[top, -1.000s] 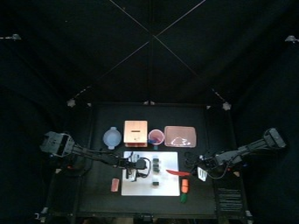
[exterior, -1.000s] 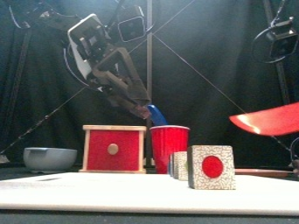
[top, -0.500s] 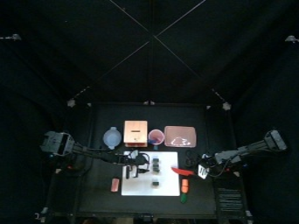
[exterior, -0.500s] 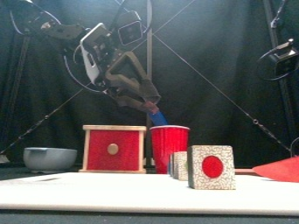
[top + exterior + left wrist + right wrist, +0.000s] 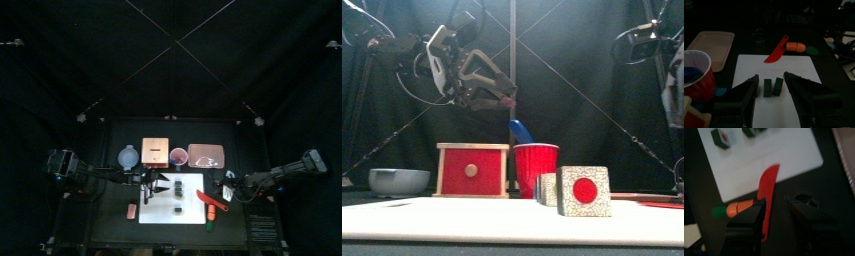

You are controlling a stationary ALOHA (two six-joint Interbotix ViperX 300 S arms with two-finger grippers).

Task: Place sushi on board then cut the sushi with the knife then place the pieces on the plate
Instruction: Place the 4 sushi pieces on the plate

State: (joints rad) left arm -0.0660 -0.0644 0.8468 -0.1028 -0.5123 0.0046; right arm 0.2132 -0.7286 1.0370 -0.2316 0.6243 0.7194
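I work inside a small booth closed in by black curtains [image 5: 34, 150]. Seen from above, the back curtain [image 5: 80, 70] fills the upper half of the scene, plain and very dark. Below it sits my desk [image 5: 118, 232], small and black, with its front edge nearest the viewer. Dark cloth hangs close on both sides of the desk. Seen from desk height, the back curtain falls in long upright folds. A pale wash of light [image 5: 543, 45] lies across its upper middle and fades to black toward the edges.
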